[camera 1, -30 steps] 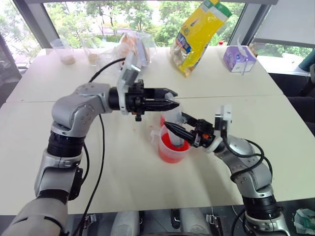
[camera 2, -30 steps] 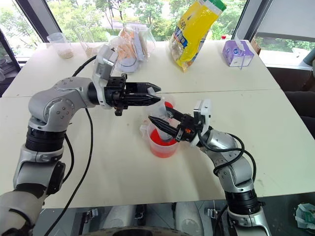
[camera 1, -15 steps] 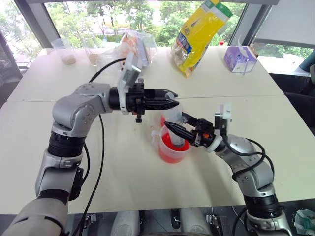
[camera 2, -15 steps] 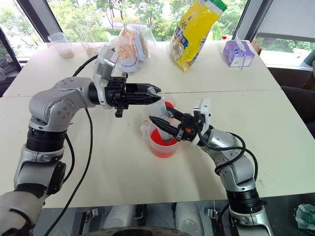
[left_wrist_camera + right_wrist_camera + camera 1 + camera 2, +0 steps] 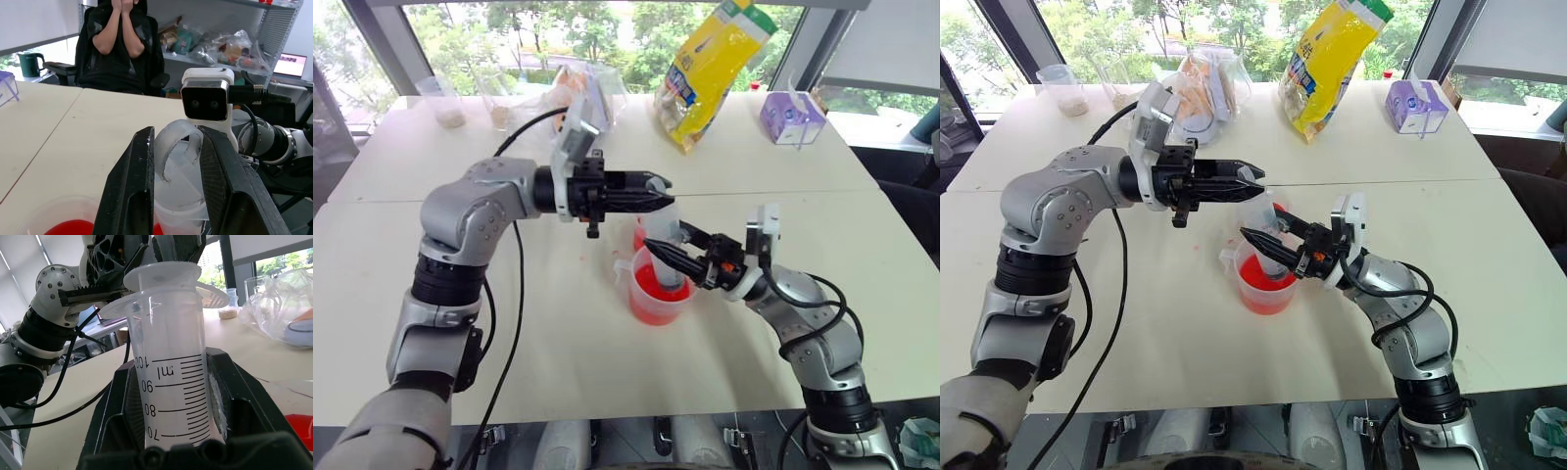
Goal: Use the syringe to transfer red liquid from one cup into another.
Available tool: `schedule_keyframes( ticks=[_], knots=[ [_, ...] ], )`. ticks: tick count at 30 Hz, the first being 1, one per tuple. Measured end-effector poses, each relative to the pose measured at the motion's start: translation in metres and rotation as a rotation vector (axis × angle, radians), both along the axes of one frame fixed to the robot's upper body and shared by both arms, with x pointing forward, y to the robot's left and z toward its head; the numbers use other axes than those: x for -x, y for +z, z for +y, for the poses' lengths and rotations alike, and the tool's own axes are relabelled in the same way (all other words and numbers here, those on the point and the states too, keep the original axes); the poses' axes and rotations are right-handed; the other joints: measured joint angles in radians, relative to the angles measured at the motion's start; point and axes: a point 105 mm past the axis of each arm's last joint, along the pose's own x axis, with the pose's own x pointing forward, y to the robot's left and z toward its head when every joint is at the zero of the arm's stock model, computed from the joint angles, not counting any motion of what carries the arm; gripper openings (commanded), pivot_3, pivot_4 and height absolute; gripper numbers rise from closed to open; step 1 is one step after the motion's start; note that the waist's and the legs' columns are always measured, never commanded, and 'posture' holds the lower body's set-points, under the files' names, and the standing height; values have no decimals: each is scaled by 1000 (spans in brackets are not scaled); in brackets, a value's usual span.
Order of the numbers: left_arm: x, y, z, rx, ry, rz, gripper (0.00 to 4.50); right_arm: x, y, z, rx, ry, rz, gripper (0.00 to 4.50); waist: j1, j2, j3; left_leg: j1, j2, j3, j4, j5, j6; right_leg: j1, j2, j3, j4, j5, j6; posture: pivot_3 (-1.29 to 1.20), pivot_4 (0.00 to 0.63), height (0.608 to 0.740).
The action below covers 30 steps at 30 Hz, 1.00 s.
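Syringe (image 5: 171,377) stands upright in the measuring cup (image 5: 658,291), near the middle of the white table (image 5: 558,343). Barrel print legible in the right wrist view: "ml" with graduations 70, 80, 90 and a partly cut-off 100. The lower barrel and tip are hidden behind the tool's body.

Right tool (image 5: 668,257): fingers clamped on the syringe barrel, one on each side. Left tool (image 5: 651,194): fingers closed on the white plunger top (image 5: 178,147), reaching in level from the robot's left, above the cup.

Red liquid (image 5: 651,299) sits in the measuring cup. The small handleless cup (image 5: 1276,211) is just behind it, mostly hidden by syringe and tools; red shows inside it.

At the table's far side: a yellow bag with blue panel (image 5: 710,69), print too small to read; a purple-and-white carton (image 5: 788,116), print unreadable; a crumpled clear bag (image 5: 582,93); two clear cups with beige contents (image 5: 443,103).

A seated person in dark clothing (image 5: 122,44) is visible in the left wrist view.
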Motion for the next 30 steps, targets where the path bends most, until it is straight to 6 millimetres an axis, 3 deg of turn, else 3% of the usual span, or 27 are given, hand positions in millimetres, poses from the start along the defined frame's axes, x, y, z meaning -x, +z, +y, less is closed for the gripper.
schedule_keyframes(
  ticks=[30],
  knots=[
    [-3,8,-1,10,-8,-14,733,2,-6,-3,-1,-6,27,1384,0,0,0,0,0,0,0,0,0,0,0,0,0,0,0,0,150,740]
  ],
)
